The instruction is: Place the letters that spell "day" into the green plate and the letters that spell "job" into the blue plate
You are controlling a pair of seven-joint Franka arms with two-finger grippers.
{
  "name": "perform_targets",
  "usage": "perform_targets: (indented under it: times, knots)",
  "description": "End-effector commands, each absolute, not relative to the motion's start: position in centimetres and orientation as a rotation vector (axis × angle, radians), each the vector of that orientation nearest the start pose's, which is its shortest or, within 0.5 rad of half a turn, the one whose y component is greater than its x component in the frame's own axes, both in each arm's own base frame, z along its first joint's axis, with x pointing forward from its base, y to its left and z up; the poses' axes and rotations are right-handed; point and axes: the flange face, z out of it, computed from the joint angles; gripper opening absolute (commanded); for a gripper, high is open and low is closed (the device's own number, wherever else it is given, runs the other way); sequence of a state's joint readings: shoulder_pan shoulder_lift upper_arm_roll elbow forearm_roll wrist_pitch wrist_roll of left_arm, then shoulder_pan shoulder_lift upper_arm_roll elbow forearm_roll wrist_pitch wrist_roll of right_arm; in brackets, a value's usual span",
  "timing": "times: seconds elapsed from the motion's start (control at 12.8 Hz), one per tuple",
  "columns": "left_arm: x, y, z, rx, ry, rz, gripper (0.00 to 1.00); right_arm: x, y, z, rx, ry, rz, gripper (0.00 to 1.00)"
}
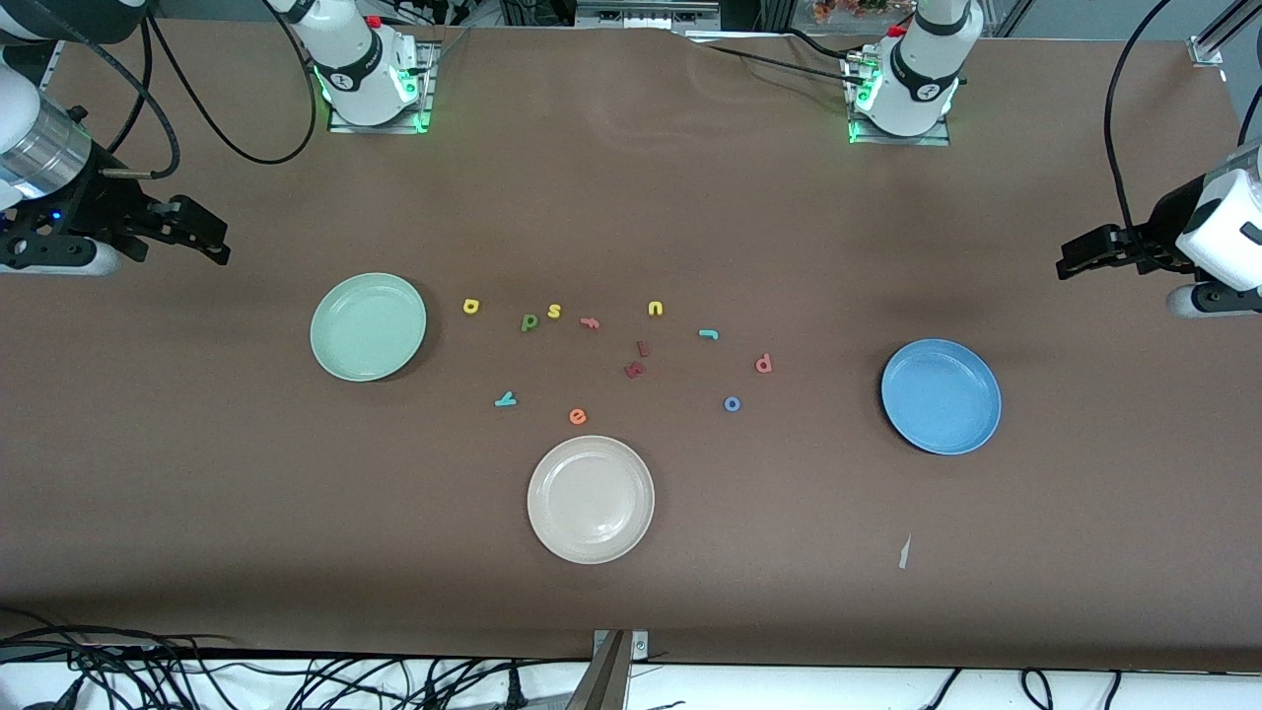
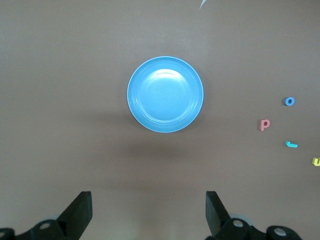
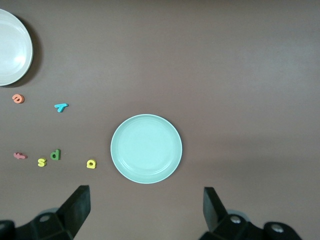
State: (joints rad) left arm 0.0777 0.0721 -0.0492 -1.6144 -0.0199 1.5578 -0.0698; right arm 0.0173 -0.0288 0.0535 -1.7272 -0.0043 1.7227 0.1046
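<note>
The green plate (image 1: 367, 326) (image 3: 146, 149) and the blue plate (image 1: 941, 396) (image 2: 165, 94) both lie empty. Between them are scattered the yellow "a" (image 1: 471, 307) (image 3: 91, 163), dark green "d" (image 1: 529, 321) (image 3: 55, 155), teal "y" (image 1: 505, 399) (image 3: 61, 107), teal "j" (image 1: 708, 334) (image 2: 291, 145), blue "o" (image 1: 732, 403) (image 2: 289, 101) and pinkish-red "b" (image 1: 763, 364) (image 2: 264, 124). My right gripper (image 1: 219, 245) (image 3: 146, 197) hangs open over bare table at the right arm's end. My left gripper (image 1: 1065, 260) (image 2: 148, 200) hangs open at the left arm's end. Neither holds anything.
A cream-white plate (image 1: 590, 499) lies nearer the front camera than the letters. Other letters lie among them: yellow "s" (image 1: 554, 312), yellow "u" (image 1: 656, 309), pink "f" (image 1: 590, 322), orange "e" (image 1: 578, 416) and two dark red ones (image 1: 638, 360).
</note>
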Motion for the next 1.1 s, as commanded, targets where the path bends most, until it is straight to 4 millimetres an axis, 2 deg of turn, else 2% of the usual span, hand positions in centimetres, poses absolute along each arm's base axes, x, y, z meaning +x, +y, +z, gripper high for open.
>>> perform_targets:
  times: [0.0, 1.02]
  knots:
    - [56.83, 1.22, 56.54, -3.160, -0.118, 0.197, 1.00, 55.10, 3.87, 58.29, -3.140, 0.053, -0.036, 1.00]
    - [56.85, 1.29, 56.56, -3.186, -0.133, 0.197, 1.00, 55.09, 3.77, 58.28, -3.141, 0.051, -0.034, 1.00]
